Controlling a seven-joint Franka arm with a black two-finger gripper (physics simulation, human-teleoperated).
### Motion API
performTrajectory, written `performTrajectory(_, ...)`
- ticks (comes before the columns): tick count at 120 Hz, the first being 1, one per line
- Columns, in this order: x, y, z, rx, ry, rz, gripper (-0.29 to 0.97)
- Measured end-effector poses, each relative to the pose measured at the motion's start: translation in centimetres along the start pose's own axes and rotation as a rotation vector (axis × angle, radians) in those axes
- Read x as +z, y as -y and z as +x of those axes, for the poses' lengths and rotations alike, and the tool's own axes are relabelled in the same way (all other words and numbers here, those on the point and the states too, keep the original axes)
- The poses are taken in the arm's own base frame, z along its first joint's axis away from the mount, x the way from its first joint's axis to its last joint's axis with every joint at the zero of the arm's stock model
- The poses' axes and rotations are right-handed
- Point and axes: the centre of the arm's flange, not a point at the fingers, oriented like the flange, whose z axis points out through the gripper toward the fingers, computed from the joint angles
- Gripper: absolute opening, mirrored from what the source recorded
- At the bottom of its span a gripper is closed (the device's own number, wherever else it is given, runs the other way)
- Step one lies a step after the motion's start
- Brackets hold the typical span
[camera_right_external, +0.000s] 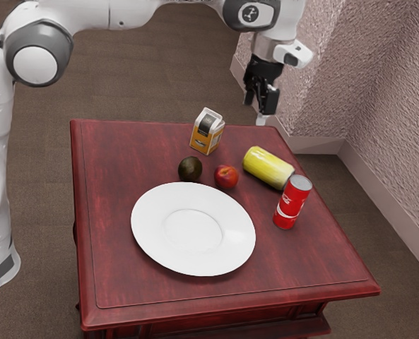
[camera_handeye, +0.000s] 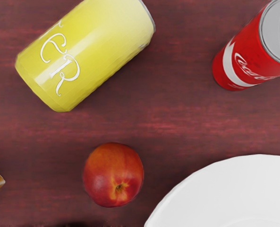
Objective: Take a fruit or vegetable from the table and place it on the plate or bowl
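One round red-yellow nectarine (camera_right_external: 226, 176) is lying well below the black two-finger gripper (camera_right_external: 261, 104), toward the exterior view's left; jaws are hanging spread, empty.

yellow can (camera_handeye: 85, 49) "cr", red can (camera_handeye: 253, 52) "coca-cola"

You had the gripper (camera_right_external: 264, 99) hanging in the air above the far side of the dark red table (camera_right_external: 107, 212), toward the exterior view's right, touching nothing. Below it a yellow can (camera_right_external: 268, 167) lay on its side, and a red soda can (camera_right_external: 292, 202) stood upright just beside it, nearer the camera. A peach (camera_right_external: 226, 176) and a dark avocado (camera_right_external: 190, 169) sat side by side near the far rim of the empty white plate (camera_right_external: 193, 228). A small orange carton (camera_right_external: 207, 131) stood behind them.
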Motion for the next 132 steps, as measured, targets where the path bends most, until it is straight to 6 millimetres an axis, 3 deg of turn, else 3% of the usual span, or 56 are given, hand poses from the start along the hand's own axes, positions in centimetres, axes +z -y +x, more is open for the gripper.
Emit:
performTrajectory(12,1.7,2.7,0.7,-0.045,0.028,0.001,0.68)
performTrajectory(39,3.7,4.7,1.5,-0.077,0.055,0.000,0.68)
performTrajectory(64,4.2,4.2,1.6,-0.078,0.060,-0.001,0.68)
performTrajectory(89,10.2,3.9,-1.2,-0.088,0.121,-0.012,0.68)
performTrajectory(102,11.8,3.5,-3.1,-0.094,0.121,-0.022,0.68)
performTrajectory(132,13.7,2.5,-1.8,-0.094,0.062,-0.045,0.68)
